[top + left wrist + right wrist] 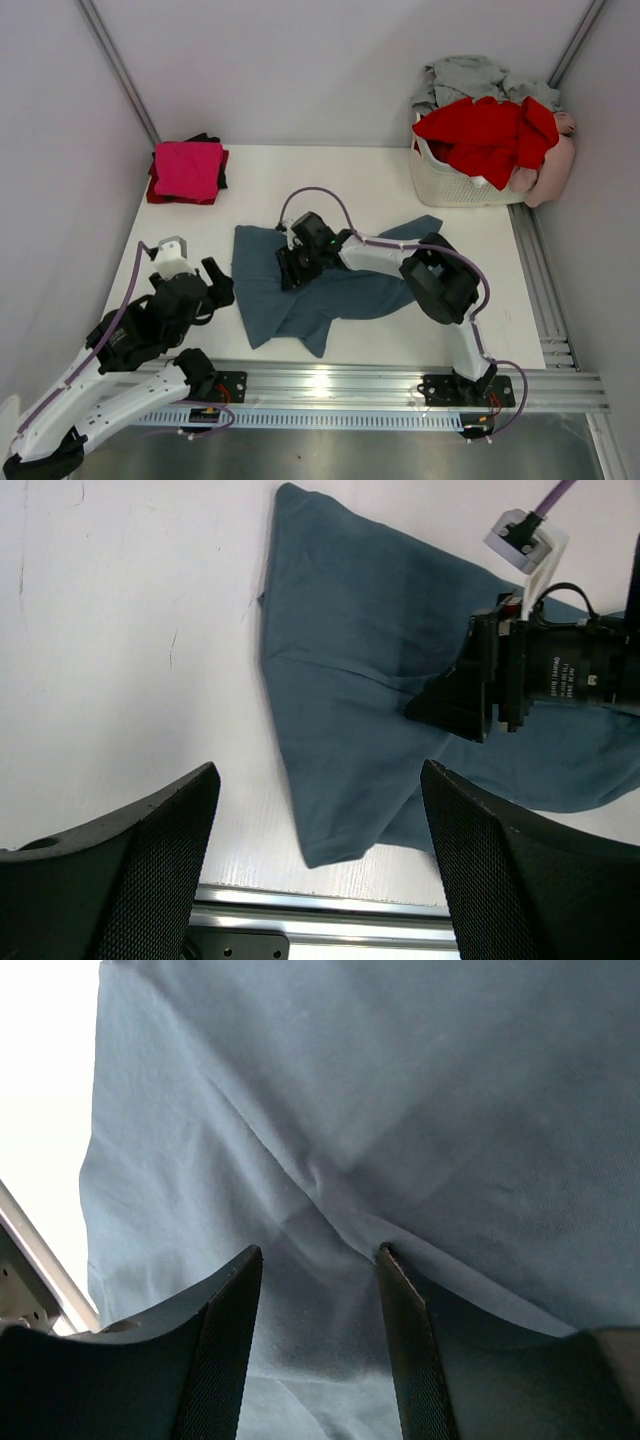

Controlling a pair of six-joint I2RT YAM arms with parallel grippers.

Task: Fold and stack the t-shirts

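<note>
A small folded stack topped by a magenta t-shirt (187, 167) sits at the far left corner of the desk (300, 180), so I judge the task partly done. A red t-shirt (485, 135), a grey t-shirt (465, 75) and a pale pink t-shirt (550, 172) lie heaped, unfolded, in the white laundry basket (440, 185) at the far right. The slate-blue t-shirt (340, 290) lies rumpled mid-desk; the right fingers (225, 1360) are low over its left part, moderately apart and clamping nothing, while the left fingers (140, 880) hang wide and empty just beside its left edge.
</note>
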